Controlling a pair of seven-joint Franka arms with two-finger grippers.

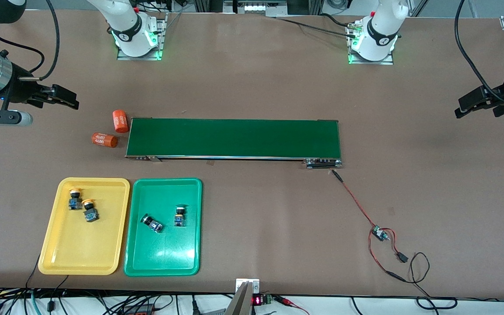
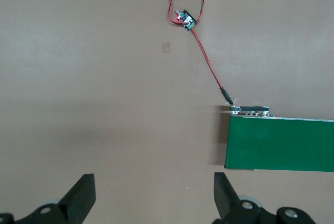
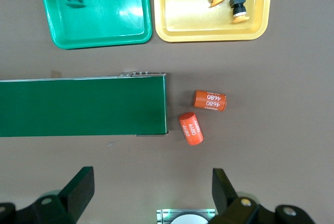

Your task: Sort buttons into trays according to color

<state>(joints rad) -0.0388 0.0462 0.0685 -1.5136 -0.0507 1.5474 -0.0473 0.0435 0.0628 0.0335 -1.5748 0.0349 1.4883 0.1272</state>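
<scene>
Neatly, yellow-capped buttons (image 1: pixel 82 204) lie in the yellow tray (image 1: pixel 59 258).

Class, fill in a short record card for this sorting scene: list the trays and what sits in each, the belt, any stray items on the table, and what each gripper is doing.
yellow tray: two yellow-capped buttons in it
green tray: two green-capped buttons in it, beside the yellow tray
belt: nothing on it, farther from the front camera than the trays
orange cylinders: two, on the table at the belt's end
wired board: toward the left arm's end of the table
left gripper: open, holds nothing, waits
right gripper: open, holds nothing, waits
</scene>
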